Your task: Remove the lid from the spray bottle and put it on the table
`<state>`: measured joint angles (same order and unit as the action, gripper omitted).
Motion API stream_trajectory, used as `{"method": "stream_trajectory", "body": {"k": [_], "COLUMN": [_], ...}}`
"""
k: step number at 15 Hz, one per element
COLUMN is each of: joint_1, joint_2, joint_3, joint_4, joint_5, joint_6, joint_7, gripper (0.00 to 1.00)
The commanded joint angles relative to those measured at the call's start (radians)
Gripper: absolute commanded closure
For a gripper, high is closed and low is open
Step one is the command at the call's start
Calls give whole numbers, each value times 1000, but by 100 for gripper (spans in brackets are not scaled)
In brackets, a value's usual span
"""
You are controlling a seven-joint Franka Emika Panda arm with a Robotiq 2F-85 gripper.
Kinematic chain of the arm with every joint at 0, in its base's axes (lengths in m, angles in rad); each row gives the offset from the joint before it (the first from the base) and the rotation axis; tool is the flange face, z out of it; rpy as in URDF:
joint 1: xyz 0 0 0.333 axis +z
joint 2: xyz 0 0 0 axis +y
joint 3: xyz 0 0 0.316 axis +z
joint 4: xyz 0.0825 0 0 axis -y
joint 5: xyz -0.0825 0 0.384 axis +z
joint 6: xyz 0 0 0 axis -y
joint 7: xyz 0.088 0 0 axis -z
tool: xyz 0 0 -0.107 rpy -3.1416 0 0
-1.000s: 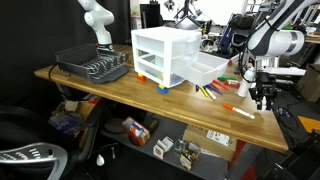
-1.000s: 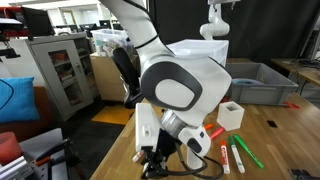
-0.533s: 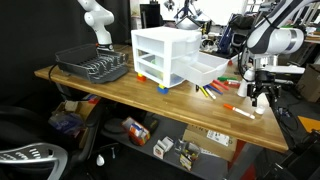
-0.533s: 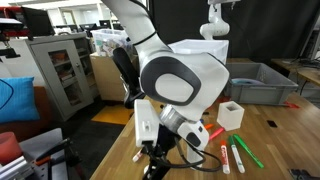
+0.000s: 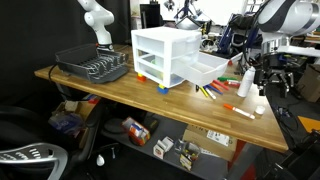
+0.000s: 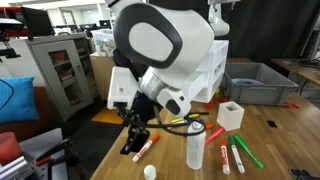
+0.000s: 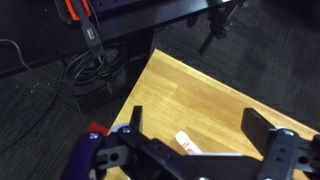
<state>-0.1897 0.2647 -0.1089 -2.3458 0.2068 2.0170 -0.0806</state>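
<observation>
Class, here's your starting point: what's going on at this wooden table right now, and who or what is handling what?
A Franka arm is working at the end of the table. Its gripper hangs open and empty well above the wood, holding nothing. The spray bottle stands upright on the table, and the small white lid lies on the tabletop near it, apart from both bottle and gripper. A few markers lie beside the bottle. The lid removal looks done.

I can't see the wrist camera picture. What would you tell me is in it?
The gripper hangs open and empty over a corner of the wooden table, its two dark fingers wide apart. A small white marker lies on the table between them, and cables snake over the dark floor past the table's edge.
</observation>
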Motion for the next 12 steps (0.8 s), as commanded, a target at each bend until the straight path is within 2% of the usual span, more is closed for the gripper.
{"method": "stream_trajectory", "body": {"k": [1, 2, 4, 12], "joint_1": [16, 21, 27, 25], "joint_2": [-170, -90, -131, -93], "joint_3": [10, -2, -2, -6], "joint_4": [-104, -45, -61, -48], "joint_5": [28, 10, 10, 10], "joint_6": [-58, -48, -57, -52], "joint_7": [-56, -18, -15, -15], "gripper": [0, 0, 0, 0]}}
